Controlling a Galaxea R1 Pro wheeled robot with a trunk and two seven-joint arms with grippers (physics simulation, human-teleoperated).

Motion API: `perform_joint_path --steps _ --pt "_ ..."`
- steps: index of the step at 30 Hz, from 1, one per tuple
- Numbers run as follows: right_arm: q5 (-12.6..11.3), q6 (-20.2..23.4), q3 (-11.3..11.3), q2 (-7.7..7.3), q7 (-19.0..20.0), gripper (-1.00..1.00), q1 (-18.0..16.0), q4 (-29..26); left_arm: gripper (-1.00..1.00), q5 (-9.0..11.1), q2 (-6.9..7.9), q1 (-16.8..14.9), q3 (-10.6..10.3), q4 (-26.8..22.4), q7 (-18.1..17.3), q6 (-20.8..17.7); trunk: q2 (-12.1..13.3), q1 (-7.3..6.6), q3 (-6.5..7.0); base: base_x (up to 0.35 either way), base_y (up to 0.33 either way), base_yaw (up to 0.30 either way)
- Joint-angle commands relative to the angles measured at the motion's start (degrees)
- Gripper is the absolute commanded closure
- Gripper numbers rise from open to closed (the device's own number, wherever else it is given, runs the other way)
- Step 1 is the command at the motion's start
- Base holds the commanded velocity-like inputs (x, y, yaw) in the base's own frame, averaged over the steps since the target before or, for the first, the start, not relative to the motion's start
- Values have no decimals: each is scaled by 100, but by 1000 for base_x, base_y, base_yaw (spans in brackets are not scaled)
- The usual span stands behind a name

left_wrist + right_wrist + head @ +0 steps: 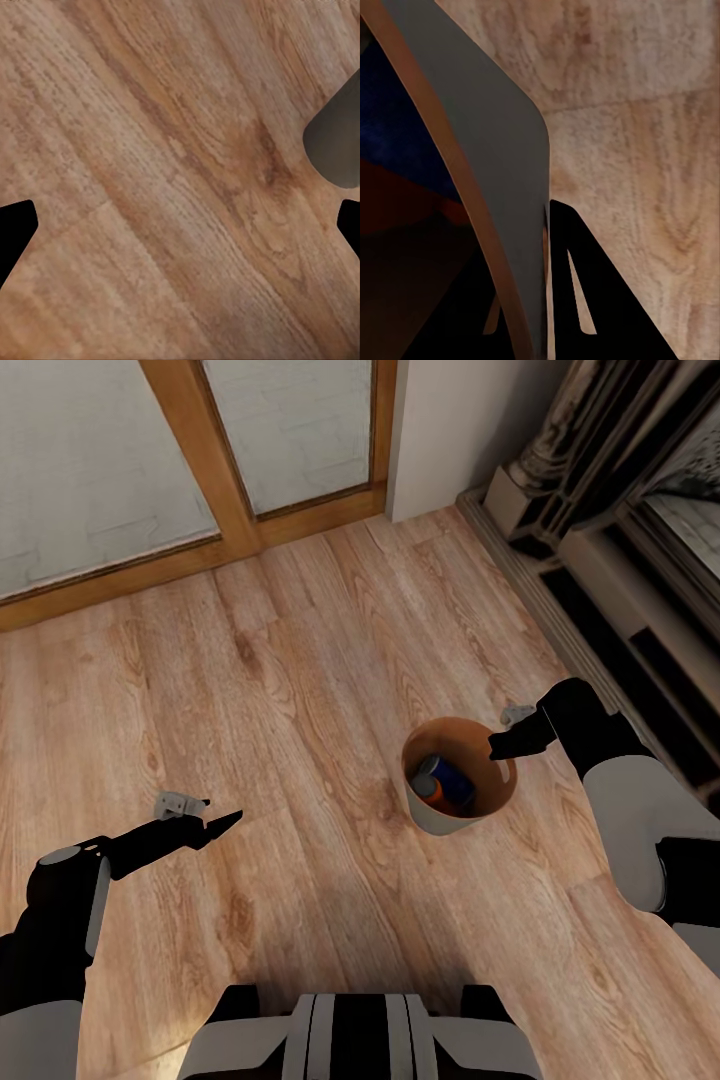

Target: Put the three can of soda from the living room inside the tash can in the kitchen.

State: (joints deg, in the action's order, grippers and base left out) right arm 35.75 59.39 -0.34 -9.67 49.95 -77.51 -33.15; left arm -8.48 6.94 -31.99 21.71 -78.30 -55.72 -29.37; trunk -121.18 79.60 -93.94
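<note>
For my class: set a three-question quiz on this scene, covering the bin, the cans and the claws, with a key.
1. True or false: the trash can stands upright on the wood floor.
2. Which can colours show inside it? A) blue and orange B) green and red C) none
3. Fill in: the right claw is at its ____.
Key: 1 true; 2 A, a blue can and an orange can; 3 rim.

A light wood floor [300,690] of long grained planks is seen, bounded at the far side by wood-framed glass doors [200,450] and at the right by a dark fireplace surround [620,540]. A small grey bin [458,776] with a copper-brown inside is stood directly on the planks, right of centre. A dark blue can [452,778] and an orange can [432,790] are held inside it.
</note>
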Motion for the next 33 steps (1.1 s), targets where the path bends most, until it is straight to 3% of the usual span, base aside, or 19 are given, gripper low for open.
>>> perform_joint_path --steps 1,6,11,19,28,33 --pt "-104 61 -8 1 41 100 -1 2 -100 1 0 0 0 0 0 0 0 0 0 0 0 0" --pt "-104 61 3 0 41 100 -1 2 -100 4 0 0 0 4 -5 1 0 0 0 0 0 0" --pt "-104 61 -10 0 41 100 -1 2 -100 -16 0 0 -2 7 -1 0 -201 109 -89 0 0 0" --pt "-104 61 1 6 41 100 -1 2 -100 -13 0 0 -2 8 -6 1 -201 109 -89 0 0 0" --pt "-104 61 -6 1 41 100 -1 2 -100 -21 0 0 -4 8 0 1 -562 307 -251 0 0 0" --pt "-104 61 -4 1 41 100 -1 2 -100 -22 0 0 -7 8 0 1 -562 307 -251 0 0 0"
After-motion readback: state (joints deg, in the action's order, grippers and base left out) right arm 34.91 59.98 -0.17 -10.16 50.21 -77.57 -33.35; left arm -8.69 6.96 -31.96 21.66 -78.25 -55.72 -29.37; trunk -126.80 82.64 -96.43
